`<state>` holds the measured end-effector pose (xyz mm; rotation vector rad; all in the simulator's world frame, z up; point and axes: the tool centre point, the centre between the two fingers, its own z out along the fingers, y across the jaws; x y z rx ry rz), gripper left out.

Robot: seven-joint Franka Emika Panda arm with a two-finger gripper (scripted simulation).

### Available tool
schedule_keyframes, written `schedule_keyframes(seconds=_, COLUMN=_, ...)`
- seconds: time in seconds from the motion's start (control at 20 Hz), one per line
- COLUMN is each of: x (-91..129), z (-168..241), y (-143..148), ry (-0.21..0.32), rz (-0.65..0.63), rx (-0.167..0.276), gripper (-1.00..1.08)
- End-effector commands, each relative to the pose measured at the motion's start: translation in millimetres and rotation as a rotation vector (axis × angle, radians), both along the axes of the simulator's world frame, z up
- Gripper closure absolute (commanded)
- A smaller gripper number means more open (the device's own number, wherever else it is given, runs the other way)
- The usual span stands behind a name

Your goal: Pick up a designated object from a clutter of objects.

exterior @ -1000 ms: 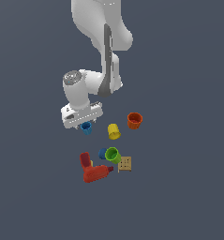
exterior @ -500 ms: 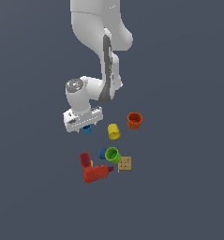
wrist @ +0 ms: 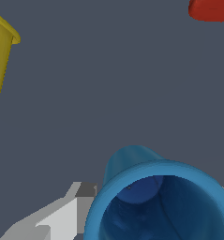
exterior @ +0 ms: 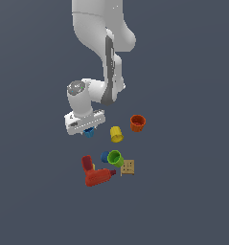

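The designated blue cup (exterior: 89, 133) is a small tapered cup with a darker inside. It sits directly under my white hand, at the exterior view's left of the clutter. My gripper (exterior: 89, 129) is closed around it. In the wrist view the cup (wrist: 132, 161) looms large between the fingers, and one grey finger (wrist: 62, 218) presses against its rim. I cannot tell whether the cup is off the ground.
A yellow cup (exterior: 116, 134) and an orange cup (exterior: 137, 123) stand to the exterior view's right of the hand. Lower down lie a green cup (exterior: 115, 158) touching a blue round thing (exterior: 105, 156), a tan square (exterior: 128, 167) and a red power drill.
The hand has shifted slightly down and to the exterior view's right over the blue cup. The other objects have not moved.
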<state>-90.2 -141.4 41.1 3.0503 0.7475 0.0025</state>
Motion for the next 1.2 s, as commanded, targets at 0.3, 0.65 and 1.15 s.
schedule_keyframes(seconds=0.3, x=0.8, z=6.0, y=0.4, ry=0.0, rz=0.0, rx=0.0, gripper=1.08)
schedule_keyframes(seconds=0.65, x=5.0, z=35.5, y=2.2, ry=0.0, rz=0.0, rx=0.0, gripper=1.08)
schedule_keyframes(seconds=1.15, x=16.6, z=116.5, y=6.0, ry=0.001, rz=-0.001, rx=-0.001, gripper=1.08)
